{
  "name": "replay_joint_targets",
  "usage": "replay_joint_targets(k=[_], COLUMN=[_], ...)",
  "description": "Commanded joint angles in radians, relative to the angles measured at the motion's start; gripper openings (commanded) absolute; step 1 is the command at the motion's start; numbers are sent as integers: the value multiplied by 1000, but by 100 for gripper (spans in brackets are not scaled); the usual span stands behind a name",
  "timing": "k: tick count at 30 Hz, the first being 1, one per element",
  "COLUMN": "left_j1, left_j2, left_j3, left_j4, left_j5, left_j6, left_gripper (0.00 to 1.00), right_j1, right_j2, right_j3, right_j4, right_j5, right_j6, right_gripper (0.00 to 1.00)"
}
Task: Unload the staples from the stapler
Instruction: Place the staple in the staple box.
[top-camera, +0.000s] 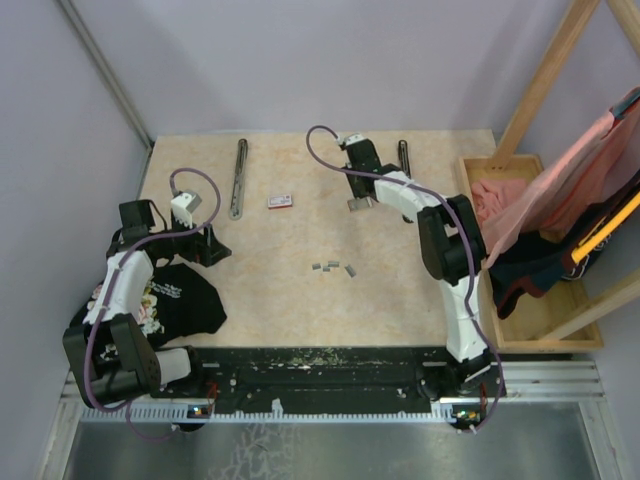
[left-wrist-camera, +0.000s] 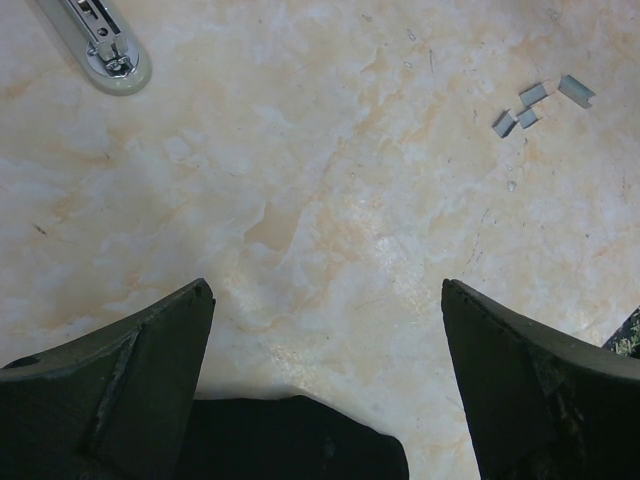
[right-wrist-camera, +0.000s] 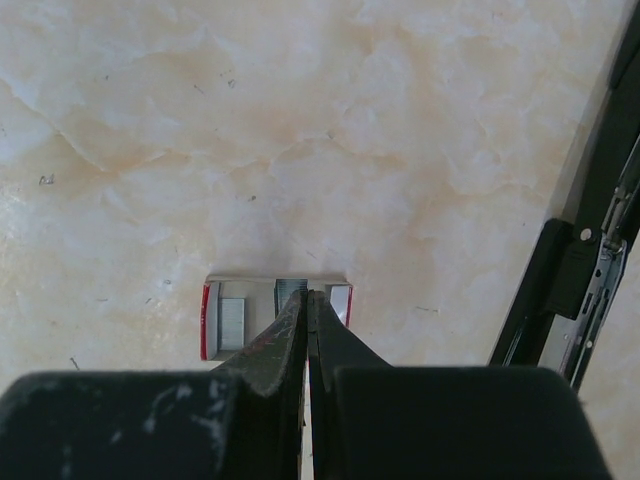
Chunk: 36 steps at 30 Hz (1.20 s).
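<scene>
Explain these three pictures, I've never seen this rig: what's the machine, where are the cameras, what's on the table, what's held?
Two robot arms are bolted at the table's near edge. One picture looks down from above; the others come from a camera on each wrist. On the beige marbled tabletop lie a few small grey metal staples, a small red-and-white box, a long grey opened stapler and a black cloth. The left gripper is open and empty. The right gripper is shut over a red-sided tray of staples, holding nothing I can see.
</scene>
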Motion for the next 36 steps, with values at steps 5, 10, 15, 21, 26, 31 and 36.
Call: replay_joint_targets(k=[5, 10, 15, 21, 26, 31, 36], left_j1=[7, 7, 7, 7, 7, 7, 8], left_j2=[7, 8, 7, 11, 12, 12, 12], left_j3=[31, 32, 30, 31, 32, 32, 33], left_j4=[-9, -9, -9, -9, -9, -9, -10], left_j5=[25, 26, 26, 27, 26, 26, 27], left_j6=[22, 21, 21, 21, 22, 21, 21], left_gripper=[100, 100, 100, 100, 100, 100, 100], right_j1=[-1, -1, -1, -1, -1, -1, -1], right_j2=[36, 44, 49, 45, 48, 51, 50], right_j3=[51, 43, 44, 37, 35, 38, 38], right_j4=[17, 18, 12, -8, -13, -24, -27], right_j5=[-10, -15, -29, -37, -36, -44, -52], right_j6=[47, 54, 58, 59, 56, 54, 53], right_gripper=[0, 0, 0, 0, 0, 0, 0])
